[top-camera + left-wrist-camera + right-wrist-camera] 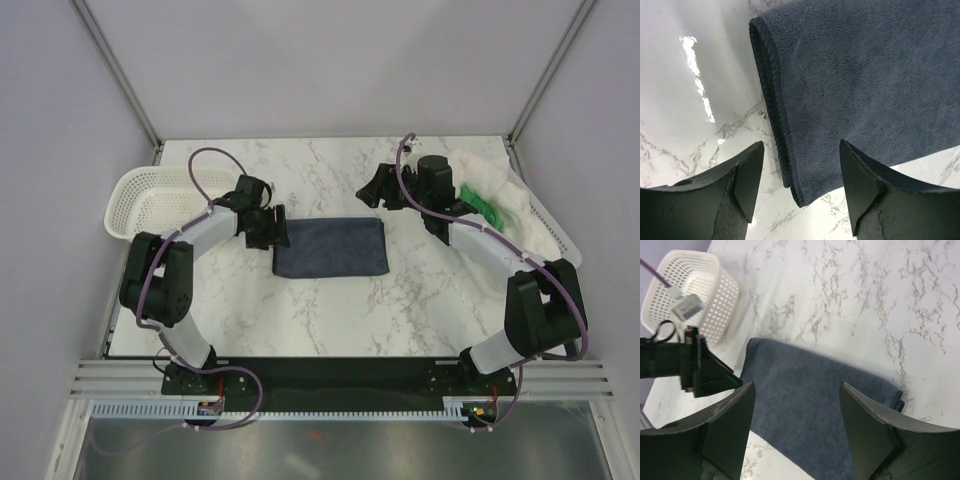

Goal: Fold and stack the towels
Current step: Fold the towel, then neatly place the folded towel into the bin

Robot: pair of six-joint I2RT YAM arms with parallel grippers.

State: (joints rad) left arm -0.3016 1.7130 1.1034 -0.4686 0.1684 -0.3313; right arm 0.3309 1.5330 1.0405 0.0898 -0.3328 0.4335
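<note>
The left arm rises from its base, bends at the elbow out to the left and reaches inward. The left claw (270, 226) sits low and points down, jaws spread apart and gripping nothing. The right arm folds at its elbow and stretches forward and leftward. The right claw (376, 190) hangs higher, tilted down, jaws likewise parted and empty.

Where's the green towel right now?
In the top view, the green towel lies at the far right, on top of the white towel, just beside the right arm.
</note>
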